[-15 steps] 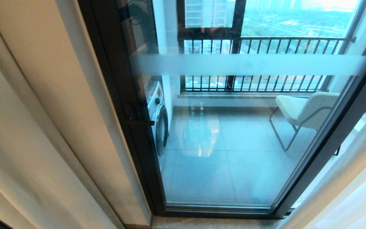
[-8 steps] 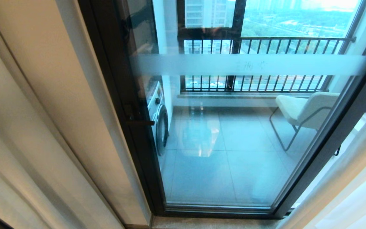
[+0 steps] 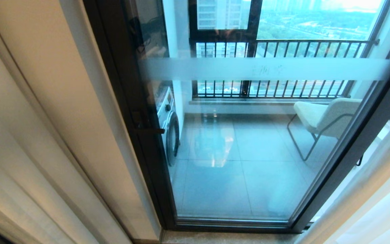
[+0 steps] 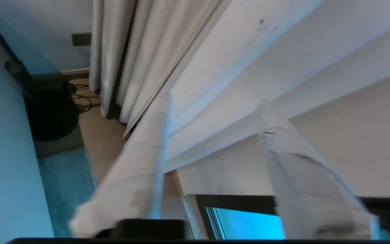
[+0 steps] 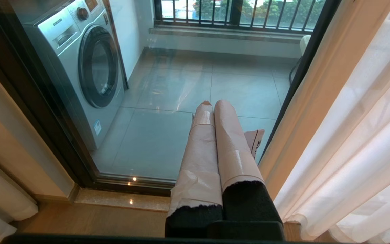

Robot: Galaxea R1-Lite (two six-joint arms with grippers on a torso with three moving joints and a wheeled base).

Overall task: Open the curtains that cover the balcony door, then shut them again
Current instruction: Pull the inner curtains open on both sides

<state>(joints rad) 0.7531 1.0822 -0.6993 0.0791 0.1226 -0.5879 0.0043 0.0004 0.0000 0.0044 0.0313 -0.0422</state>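
The balcony door (image 3: 249, 162) is uncovered: glass in a dark frame, crossed by a frosted band (image 3: 266, 68). The sheer white curtains hang gathered at both sides, one panel at the far left (image 3: 2, 159) and one at the lower right (image 3: 377, 203). In the left wrist view my left gripper (image 4: 213, 101) is open beside the wall next to the door frame. A fold of the left curtain (image 4: 249, 67) runs across the gap between its taped fingers; I cannot tell whether it touches them. My right gripper (image 5: 212, 103) is shut and empty, parked low facing the glass, with the right curtain (image 5: 367, 135) beside it.
Behind the glass stand a washing machine (image 3: 169, 125), a pale chair (image 3: 323, 115) and a black railing (image 3: 283, 44). A dark handle (image 3: 147, 130) sticks out of the door frame. A thicker grey drape (image 4: 120, 51) and a black round stand base (image 4: 52, 112) are left of the curtain.
The folds of the left curtain have shifted and rippled at the left edge of the head view. The door, the right curtain and the camera have stayed put.
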